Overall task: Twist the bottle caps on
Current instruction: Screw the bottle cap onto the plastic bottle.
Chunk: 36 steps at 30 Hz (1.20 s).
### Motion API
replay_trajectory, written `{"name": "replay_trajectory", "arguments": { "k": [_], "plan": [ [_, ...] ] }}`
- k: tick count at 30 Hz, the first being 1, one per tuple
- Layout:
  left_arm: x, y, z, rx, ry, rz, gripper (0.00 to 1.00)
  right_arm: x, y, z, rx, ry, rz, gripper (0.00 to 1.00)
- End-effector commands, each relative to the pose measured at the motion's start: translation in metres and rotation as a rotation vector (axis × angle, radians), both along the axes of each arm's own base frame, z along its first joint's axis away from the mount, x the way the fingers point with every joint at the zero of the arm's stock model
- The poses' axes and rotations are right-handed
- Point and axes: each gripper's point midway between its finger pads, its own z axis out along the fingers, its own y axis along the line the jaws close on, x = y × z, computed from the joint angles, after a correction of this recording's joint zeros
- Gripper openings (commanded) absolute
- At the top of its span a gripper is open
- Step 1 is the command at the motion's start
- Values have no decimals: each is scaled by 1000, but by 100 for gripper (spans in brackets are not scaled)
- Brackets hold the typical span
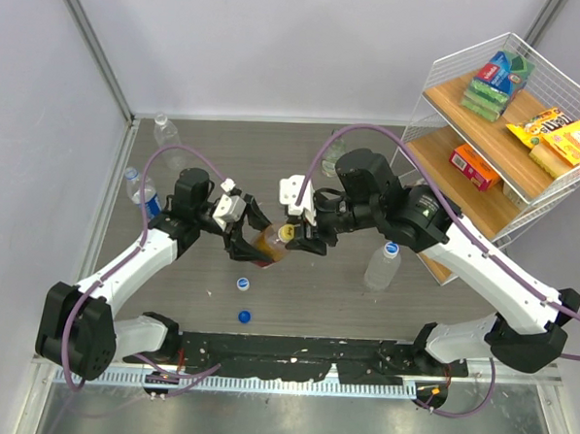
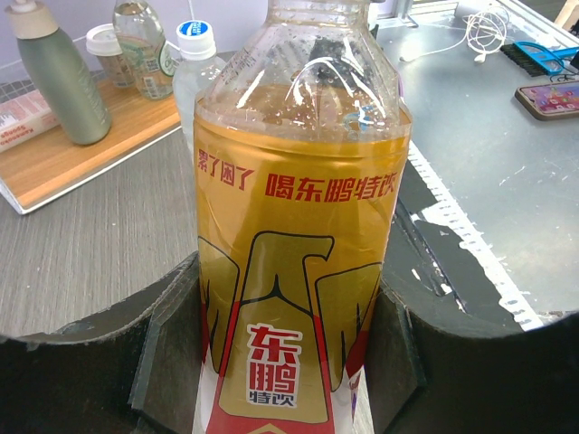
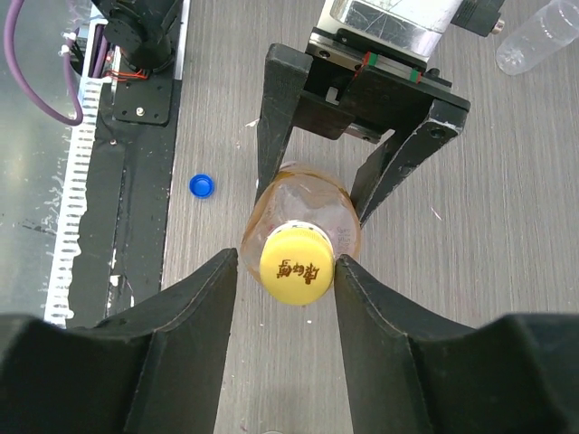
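The amber bottle [image 1: 269, 247] [image 2: 298, 226] with the red and gold label is held in the air over mid-table. My left gripper [image 1: 253, 238] [image 2: 285, 312] is shut on its body, one finger on each side. The yellow cap [image 3: 296, 268] [image 1: 285, 233] sits on the bottle's neck. My right gripper [image 1: 303, 239] [image 3: 288, 264] straddles this cap from above. Its right finger [image 3: 362, 298] touches the cap, while a small gap separates the left finger [image 3: 213, 298] from it. A dark blue cap [image 1: 245, 317] [image 3: 202, 185] and a white cap with a blue middle [image 1: 243, 284] lie loose on the table.
A clear bottle [image 1: 382, 266] with a cap on stands to the right. Another clear bottle [image 1: 164, 130] and a blue-label bottle [image 1: 140, 195] stand at the left wall. A wire shelf rack [image 1: 427, 112] with boxed snacks fills the right side.
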Motion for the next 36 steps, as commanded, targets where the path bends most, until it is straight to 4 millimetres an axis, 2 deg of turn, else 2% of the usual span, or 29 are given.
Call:
{"name": "replay_trajectory", "arguments": {
  "k": [1,8,11,15,18,21,24,28,32,36],
  "plan": [
    [-1,0,10,-22,-40,-19,32,-2,5,24,68,-12,0,50],
    [-2,1,12,-21,-39,-19,32,-1,3,9,23,37,-27,31],
    [-2,1,14,-16,-40,-1,31,2,2,3,18,51,-60,30],
    [12,1,25,6,-94,120,28,2,2,-11,8,117,-114,28],
    [32,2,40,28,-144,285,28,9,5,-17,32,207,-229,24],
    [42,1,54,34,-182,417,27,17,6,-34,55,282,-347,23],
    [41,-5,65,24,-204,485,26,29,7,-43,99,359,-495,21],
    [43,-16,72,23,-241,585,23,29,4,-51,82,470,-597,17],
    [50,-21,75,21,-271,685,22,33,-4,-60,53,542,-728,14],
    [49,-28,75,20,-308,718,19,41,-17,-72,16,578,-882,9]
  ]
}}
